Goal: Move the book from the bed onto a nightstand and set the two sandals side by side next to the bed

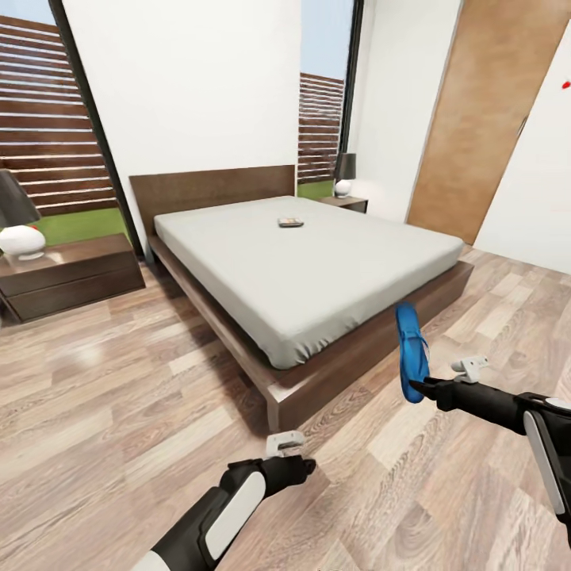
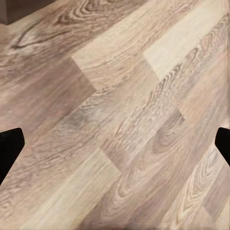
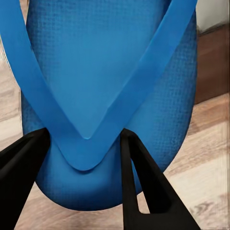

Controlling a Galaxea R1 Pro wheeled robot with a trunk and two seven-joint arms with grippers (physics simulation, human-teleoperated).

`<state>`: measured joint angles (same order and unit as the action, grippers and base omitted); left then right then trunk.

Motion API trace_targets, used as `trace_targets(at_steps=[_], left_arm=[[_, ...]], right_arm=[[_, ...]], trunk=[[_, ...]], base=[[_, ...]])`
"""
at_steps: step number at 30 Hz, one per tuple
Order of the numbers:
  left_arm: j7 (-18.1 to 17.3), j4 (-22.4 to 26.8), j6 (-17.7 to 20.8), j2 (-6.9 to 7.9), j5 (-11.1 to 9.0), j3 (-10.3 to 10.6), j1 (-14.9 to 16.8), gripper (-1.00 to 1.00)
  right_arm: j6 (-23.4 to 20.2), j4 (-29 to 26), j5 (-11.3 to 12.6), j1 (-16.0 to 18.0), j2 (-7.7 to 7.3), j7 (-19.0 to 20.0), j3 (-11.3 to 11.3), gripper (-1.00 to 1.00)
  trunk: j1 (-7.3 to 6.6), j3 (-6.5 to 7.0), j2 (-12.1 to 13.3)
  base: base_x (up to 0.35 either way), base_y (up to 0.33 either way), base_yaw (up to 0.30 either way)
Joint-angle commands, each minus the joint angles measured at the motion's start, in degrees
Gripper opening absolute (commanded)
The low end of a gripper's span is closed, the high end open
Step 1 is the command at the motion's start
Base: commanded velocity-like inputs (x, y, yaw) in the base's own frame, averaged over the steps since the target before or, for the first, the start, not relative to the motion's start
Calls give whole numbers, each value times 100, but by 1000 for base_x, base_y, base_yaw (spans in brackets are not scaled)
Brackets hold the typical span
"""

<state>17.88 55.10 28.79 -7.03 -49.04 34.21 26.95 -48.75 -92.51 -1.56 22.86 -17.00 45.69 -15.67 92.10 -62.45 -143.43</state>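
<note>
Right wrist view shows the right gripper [image 3: 85, 158] pinched on the strap junction of a blue sandal [image 3: 110, 72], one black finger on each side. From the head view, that sandal [image 1: 411, 349] hangs upright above the wooden floor [image 1: 119, 412], just off the foot corner of the bed [image 1: 309, 262]. The left gripper [image 2: 115, 143] hovers over bare floor with its fingers spread wide and nothing between them. The book [image 1: 290, 223] lies on the mattress near the headboard, and a nightstand [image 1: 67, 274] carrying a lamp [image 1: 20, 222] stands beside the bed.
</note>
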Motion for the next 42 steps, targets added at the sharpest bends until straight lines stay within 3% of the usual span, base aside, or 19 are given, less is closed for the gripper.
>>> trace_targets(at_steps=[1,7,12,22,30,42], left_arm=[[37,7,5,0,-57,40,3,100],[-11,2,4,-7,-48,85,3,100],[-64,2,9,-17,173,305,3,100],[-73,1,4,-18,246,371,4,100],[7,1,4,-40,278,543,3,100],[14,1,4,-45,280,577,3,100]], right_arm=[[-62,-4,-5,20,4,31,-8,-100],[-100,-4,-10,50,3,-577,-14,-100],[-112,-4,-10,66,4,-1045,-13,-100],[-108,-4,-10,69,4,-1126,-15,-100],[-114,-4,-6,61,37,-1132,-1,-100],[-117,-4,-2,64,47,-1133,14,-100]], trunk=[[-1,-5,-2],[-1,-5,-2],[-1,-5,-2],[-1,-5,-2],[-1,-5,-2],[-1,-5,-2]], base=[[0,219,-261],[17,251,-261],[141,245,-261],[279,93,-261],[324,-132,-261],[310,-190,-261]])
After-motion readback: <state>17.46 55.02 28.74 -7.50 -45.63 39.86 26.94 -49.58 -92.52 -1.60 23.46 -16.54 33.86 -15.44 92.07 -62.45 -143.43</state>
